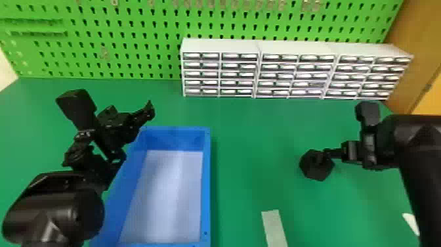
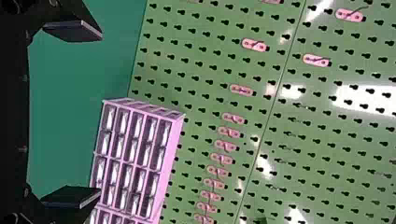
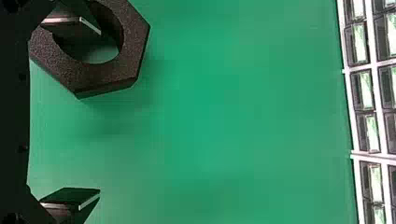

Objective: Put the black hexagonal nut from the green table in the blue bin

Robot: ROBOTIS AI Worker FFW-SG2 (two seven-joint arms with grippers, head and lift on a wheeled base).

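At the right of the green table [image 1: 256, 157], my right gripper [image 1: 323, 154] is over the black hexagonal nut [image 1: 315, 172]. In the right wrist view my right gripper [image 3: 98, 114] stands open, one finger over the hole of the nut [image 3: 93, 77] and the other well off to its side. Whether that finger touches the nut I cannot tell. Left of centre is the blue bin [image 1: 206, 184], a pale floor inside. My left gripper [image 1: 149, 110] is parked above the bin's far left corner; in the left wrist view this gripper [image 2: 98, 114] is open, holding nothing.
White drawer cabinets [image 1: 295, 75] stand along the table's back edge, against a green pegboard [image 1: 124, 42]. A pale strip [image 1: 275, 228] lies on the table between the bin and the right arm, near the front. A wooden panel [image 1: 416, 56] rises at the back right.
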